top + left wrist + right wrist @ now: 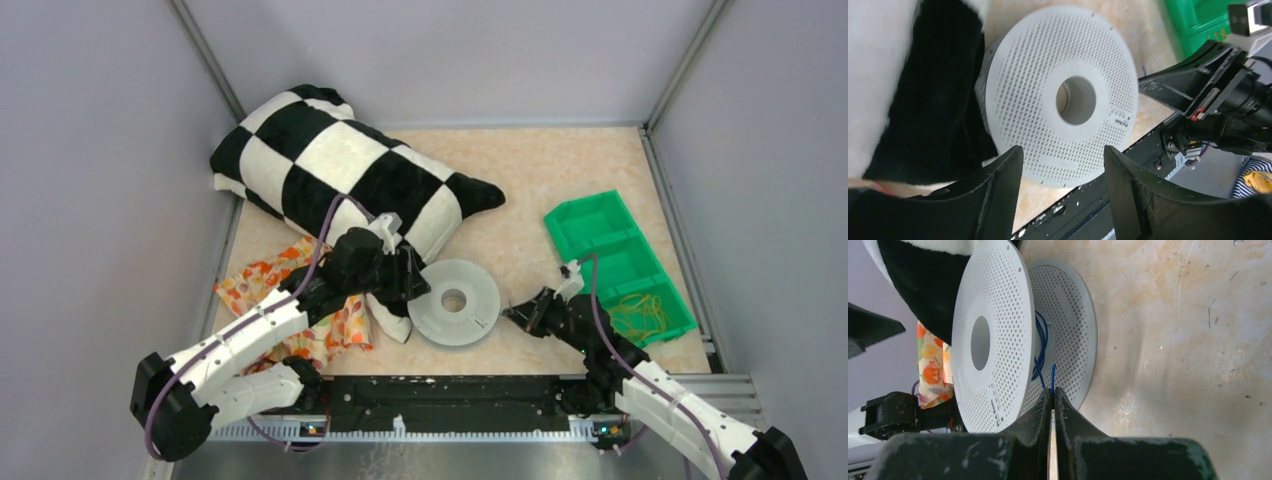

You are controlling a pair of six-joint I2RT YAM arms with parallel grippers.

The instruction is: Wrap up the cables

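Observation:
A white perforated spool (455, 300) lies flat on the table between my two arms. The cable (1040, 345), a thin blue wire, loops round the core between the spool's two flanges (993, 340). One end of it runs straight into my right gripper (1052, 390), which is shut on it at the spool's right rim (512, 313). My left gripper (1062, 148) is open at the spool's left side (415, 280), nothing between its fingers; the spool's top face (1063, 95) fills its view.
A black-and-white checkered pillow (340, 165) lies behind and left of the spool, touching it. A floral cloth (290, 290) is under the left arm. A green bin (615, 260) at right holds yellow rubber bands (638, 315). A black rail (450, 400) runs along the near edge.

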